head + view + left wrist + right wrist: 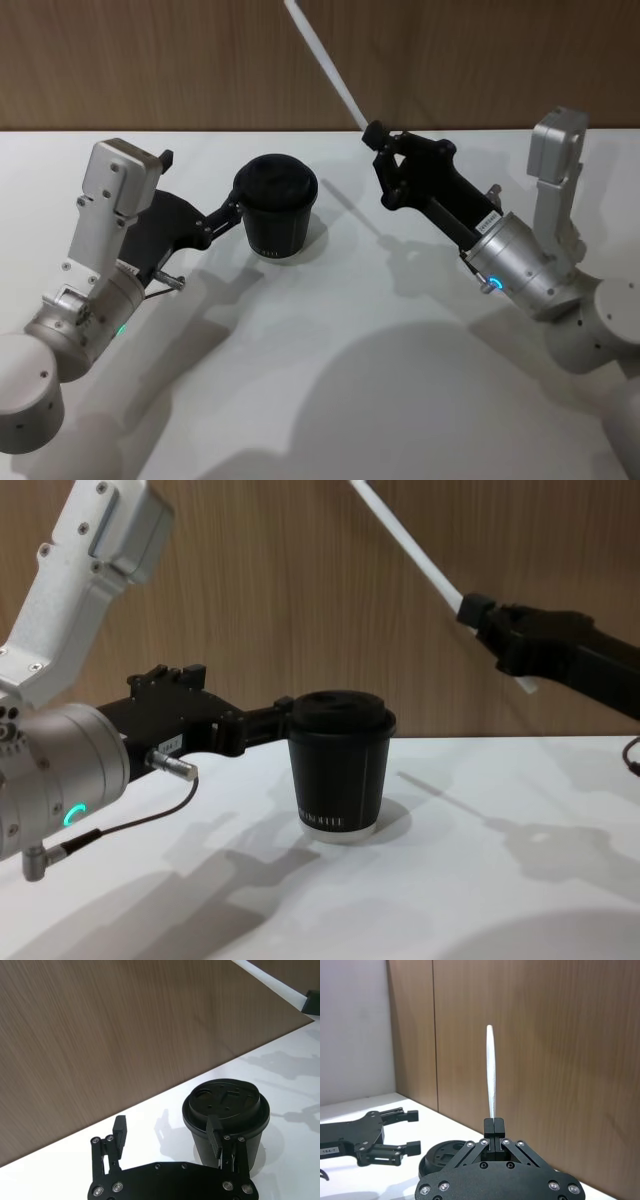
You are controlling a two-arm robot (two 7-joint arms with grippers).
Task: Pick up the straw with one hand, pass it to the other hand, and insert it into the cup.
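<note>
White surface (330,380), wood-panelled wall (150,60) behind it.

Item 1: straw (325,65). White, thin, straight. Clear of the surface, tilted, with its long upper part pointing up, left and far. A short lower end shows past the grip in the chest view. Up and to the right of the cup, well apart from it.

Item 2: paper coffee cup (277,215). Black, with small white lettering. Upright on the surface, left of centre. Domed lid (225,1102) fitted, with a small opening in its top. Nothing is in it.

Item 3: right tool (374,135). On the right and raised, with its jaws pinched narrow on the straw near the lower end.

Item 4: left tool (166,1127). Low at the cup's left side. Jaws are spread wide and carry nothing. One finger lies close against the cup wall, but contact cannot be told. The cup does not sit squarely between the fingers.

Status, as judged: the pick-up is done, since the straw is lifted and firmly gripped. The straw sits in one tool only, and the pictures do not settle whether the pass has happened. Insertion is not yet done. What is left is to bring the lower end over the lid opening and lower it in.
</note>
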